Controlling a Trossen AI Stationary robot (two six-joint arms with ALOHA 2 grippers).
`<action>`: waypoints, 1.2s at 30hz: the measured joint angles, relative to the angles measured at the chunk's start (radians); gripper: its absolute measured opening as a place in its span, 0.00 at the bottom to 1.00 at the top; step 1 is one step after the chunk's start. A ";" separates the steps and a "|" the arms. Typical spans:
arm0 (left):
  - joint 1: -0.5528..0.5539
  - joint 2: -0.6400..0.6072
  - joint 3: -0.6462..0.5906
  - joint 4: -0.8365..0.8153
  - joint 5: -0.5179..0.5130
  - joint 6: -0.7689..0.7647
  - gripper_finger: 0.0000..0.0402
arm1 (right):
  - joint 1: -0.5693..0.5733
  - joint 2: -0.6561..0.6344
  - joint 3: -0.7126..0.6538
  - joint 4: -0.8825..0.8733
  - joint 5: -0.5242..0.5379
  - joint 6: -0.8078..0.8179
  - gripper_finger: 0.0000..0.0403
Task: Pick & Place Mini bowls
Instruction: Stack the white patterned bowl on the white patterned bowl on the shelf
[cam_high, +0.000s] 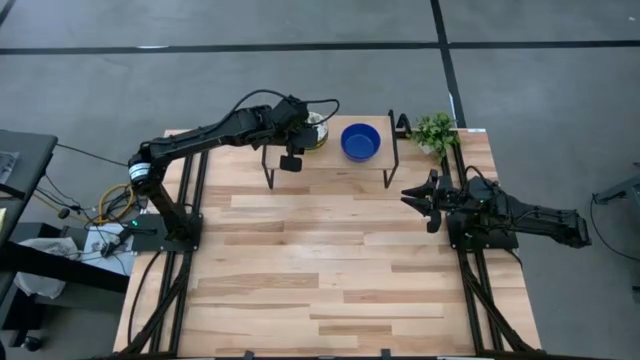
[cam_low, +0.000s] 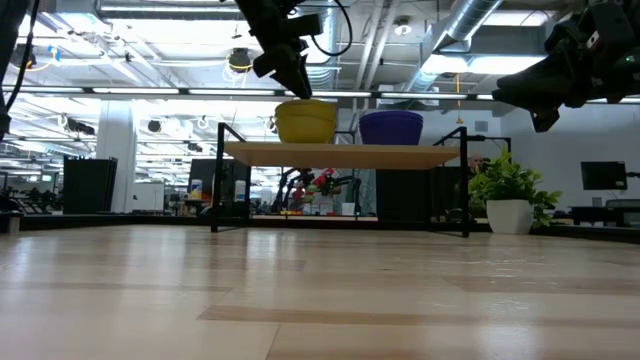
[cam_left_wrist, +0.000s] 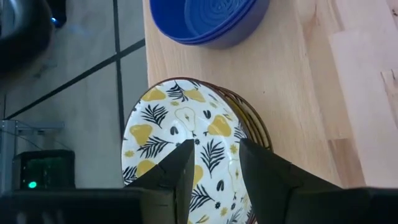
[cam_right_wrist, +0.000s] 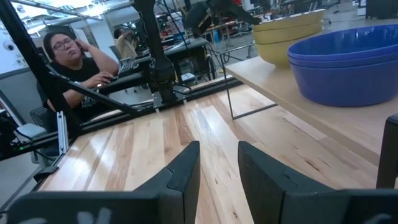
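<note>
the table (cam_high: 330, 270) is pale wood planks, smooth with a soft sheen in the low view. the small raised shelf (cam_low: 345, 155) near the top centre has a light wooden board on thin black metal legs. the blue bowls (cam_right_wrist: 354, 62) look glossy, like glazed ceramic. the patterned bowl (cam_left_wrist: 180, 143) is smooth and glossy inside, with printed leaves and pears. the left gripper's fingers (cam_left_wrist: 174, 174) look like matt dark plastic.

Two dark, slim-jointed robot arms, black cables looping over the left arm (cam_high: 215, 133), right arm (cam_high: 520, 212) matte black, blunt wedge-shaped fingers (cam_left_wrist: 177, 171)
</note>
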 joint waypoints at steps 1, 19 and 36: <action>0.000 0.000 0.000 0.000 0.000 -0.002 0.32 | 0.000 0.000 0.000 0.000 0.000 0.000 0.24; -0.009 -0.009 0.000 0.000 -0.004 -0.043 0.32 | 0.000 0.000 0.000 0.000 0.000 0.000 0.24; -0.020 -0.009 0.000 -0.006 -0.008 -0.071 0.32 | 0.000 0.000 0.000 0.000 -0.003 0.001 0.24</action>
